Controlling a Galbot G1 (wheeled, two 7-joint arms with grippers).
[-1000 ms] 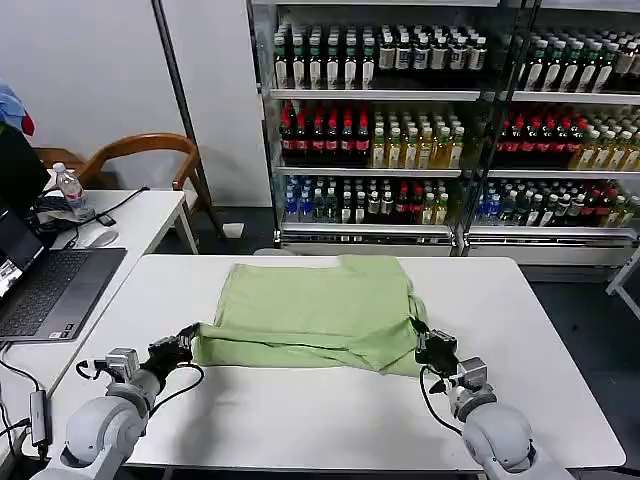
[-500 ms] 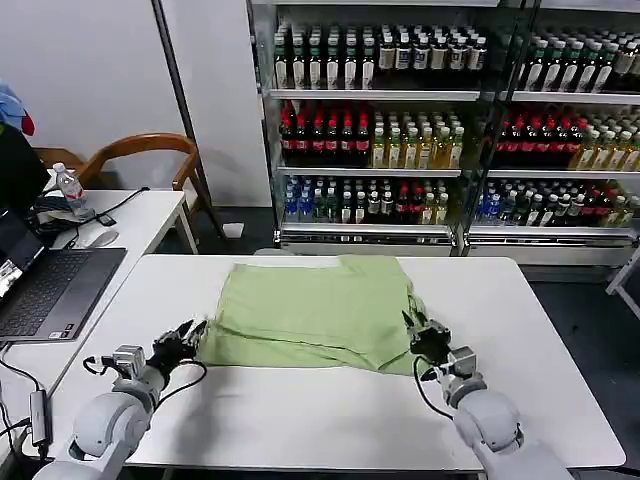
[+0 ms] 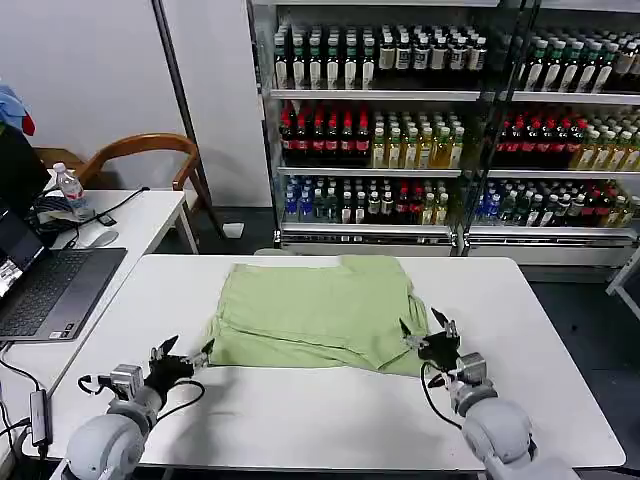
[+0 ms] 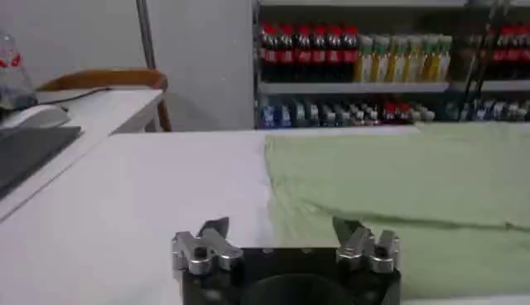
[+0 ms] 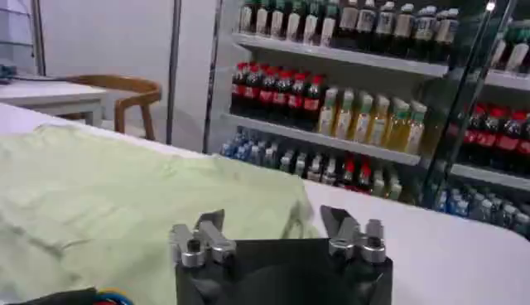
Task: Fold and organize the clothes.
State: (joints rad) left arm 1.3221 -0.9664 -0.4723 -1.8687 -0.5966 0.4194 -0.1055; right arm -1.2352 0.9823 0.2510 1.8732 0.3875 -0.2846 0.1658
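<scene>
Folded shirt [image 3: 315, 315] on table [image 3: 330, 420]; both grippers' fingers spread.

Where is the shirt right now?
In the head view the shirt lies folded mid-table, between the open left gripper and open right gripper at its near corners.

Both grippers, left [image 3: 182, 357] and right [image 3: 429, 331], now open and backed off the shirt [image 3: 315, 315], its near edge dropped flat

White table [image 3: 330, 420] carries the folded green shirt [image 3: 315, 315] (plain side up).
</scene>
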